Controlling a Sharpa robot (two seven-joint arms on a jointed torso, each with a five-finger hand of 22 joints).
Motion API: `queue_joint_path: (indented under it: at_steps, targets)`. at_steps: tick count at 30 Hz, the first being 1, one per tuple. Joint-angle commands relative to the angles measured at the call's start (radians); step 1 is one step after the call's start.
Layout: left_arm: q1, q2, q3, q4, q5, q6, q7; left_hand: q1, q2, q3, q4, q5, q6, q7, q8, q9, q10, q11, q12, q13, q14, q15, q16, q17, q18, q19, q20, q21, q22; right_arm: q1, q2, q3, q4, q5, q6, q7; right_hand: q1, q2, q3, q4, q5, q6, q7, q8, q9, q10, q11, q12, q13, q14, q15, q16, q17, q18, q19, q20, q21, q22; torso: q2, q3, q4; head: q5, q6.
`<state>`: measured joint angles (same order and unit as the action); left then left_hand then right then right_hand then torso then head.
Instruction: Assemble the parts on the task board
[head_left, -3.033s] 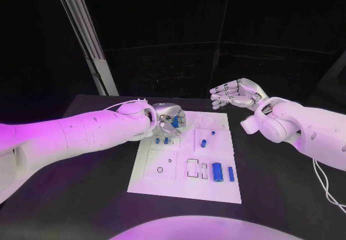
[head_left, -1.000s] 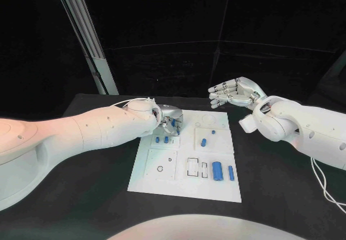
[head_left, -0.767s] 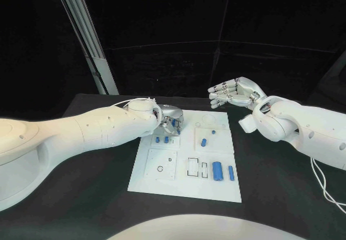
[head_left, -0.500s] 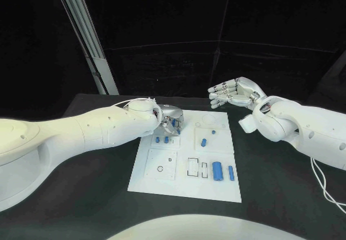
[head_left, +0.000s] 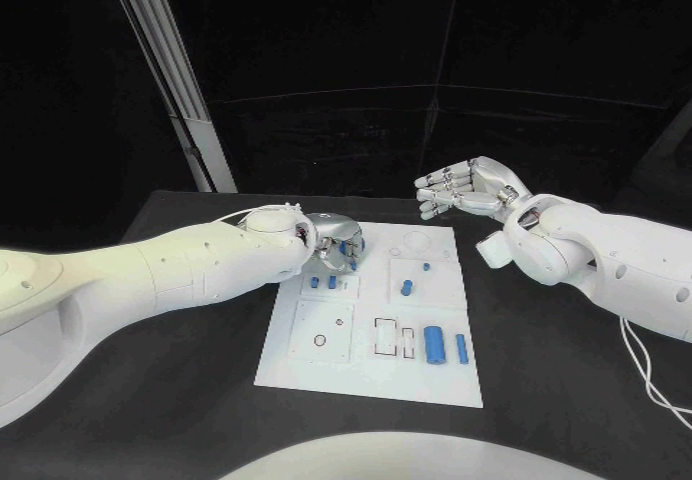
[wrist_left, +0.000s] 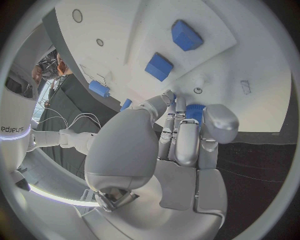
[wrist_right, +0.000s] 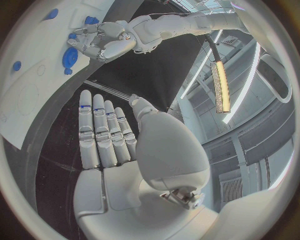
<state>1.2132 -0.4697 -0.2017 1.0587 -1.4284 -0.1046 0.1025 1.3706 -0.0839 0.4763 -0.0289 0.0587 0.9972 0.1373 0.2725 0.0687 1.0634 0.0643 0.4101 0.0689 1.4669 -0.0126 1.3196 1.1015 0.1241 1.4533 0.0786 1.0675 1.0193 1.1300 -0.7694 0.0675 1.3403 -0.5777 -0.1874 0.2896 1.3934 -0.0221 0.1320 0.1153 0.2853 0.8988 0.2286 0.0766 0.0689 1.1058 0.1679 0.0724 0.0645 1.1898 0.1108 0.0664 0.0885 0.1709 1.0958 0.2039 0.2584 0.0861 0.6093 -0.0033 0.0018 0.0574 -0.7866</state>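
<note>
Meanwhile left hand (head_left: 335, 245) clenched round a blue part (wrist_left: 195, 111) over the task board (head_left: 372, 375); right hand (head_left: 469, 188) empty, still held up

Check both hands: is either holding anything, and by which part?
The left hand holds a small blue part between its fingertips over the task board; which end it grips cannot be told. The right hand holds nothing.

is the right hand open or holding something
Open. The right hand is raised beyond the board, fingers slightly curled and close together, nothing in it.
</note>
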Motion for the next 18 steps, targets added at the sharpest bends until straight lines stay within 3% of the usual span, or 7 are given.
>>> queue_joint_path:
  at_steps: [1, 6, 9, 18]
  targets:
    - [0.004, -0.011, 0.015, 0.016, 0.041, -0.063, 0.016, -0.001, 0.007, 0.009, -0.001, -0.003, 0.008, 0.001, -0.007, -0.001, 0.007, 0.002, -0.008, -0.001, 0.020, -0.009, -0.002, -0.002, -0.010, 0.001, -0.003, 0.004, 0.001, 0.002, 0.001, 0.001, 0.000, 0.000, 0.007, 0.012, -0.011, 0.001, -0.001, -0.002, 0.000, -0.006, 0.008, 0.003, 0.000, -0.009, -0.001, 0.007, -0.001, -0.005, 0.000, 0.000, -0.002, 0.010, 0.000, 0.003, -0.004, -0.002, -0.001, 0.0005, 0.0010, 0.000, 0.003]
    - [0.004, -0.038, 0.046, 0.042, 0.070, -0.077, 0.020, -0.002, 0.006, 0.010, -0.001, -0.003, 0.008, 0.002, -0.008, -0.001, 0.008, 0.002, -0.010, -0.001, 0.020, -0.009, -0.003, -0.003, -0.010, 0.000, -0.003, 0.003, -0.001, 0.002, 0.000, 0.001, 0.000, 0.000, 0.007, 0.012, -0.011, 0.001, -0.001, -0.002, 0.000, -0.006, 0.008, 0.003, 0.000, -0.009, -0.001, 0.007, -0.001, -0.005, 0.000, 0.000, -0.002, 0.010, 0.000, 0.003, -0.004, -0.002, -0.001, -0.0005, 0.0019, 0.001, 0.008]
    - [0.005, -0.055, 0.057, 0.056, 0.077, -0.074, 0.020, -0.005, 0.004, 0.012, -0.002, -0.003, 0.010, 0.002, -0.011, -0.001, 0.010, 0.003, -0.013, -0.001, 0.021, -0.008, -0.002, -0.003, -0.010, 0.000, -0.003, 0.004, 0.000, 0.002, -0.001, 0.001, 0.000, 0.000, 0.007, 0.012, -0.011, 0.001, -0.001, -0.002, 0.000, -0.006, 0.008, 0.003, 0.000, -0.009, -0.001, 0.007, -0.001, -0.005, 0.000, 0.000, -0.002, 0.010, 0.000, 0.003, -0.004, -0.002, 0.000, 0.0006, 0.0017, 0.001, 0.011]
    - [0.009, -0.107, 0.067, 0.079, 0.084, 0.007, -0.009, -0.019, -0.002, 0.011, 0.001, -0.004, 0.012, 0.003, -0.019, -0.001, 0.014, 0.004, -0.024, -0.001, 0.020, -0.007, -0.002, -0.008, -0.011, 0.000, -0.002, 0.005, 0.003, 0.002, -0.006, 0.001, 0.000, 0.000, 0.006, 0.010, -0.011, 0.001, -0.001, -0.002, 0.000, -0.006, 0.008, 0.003, 0.000, -0.009, -0.001, 0.007, -0.001, -0.005, 0.000, 0.000, -0.002, 0.010, 0.000, 0.003, -0.004, -0.002, 0.001, 0.0009, 0.0010, 0.002, 0.010]
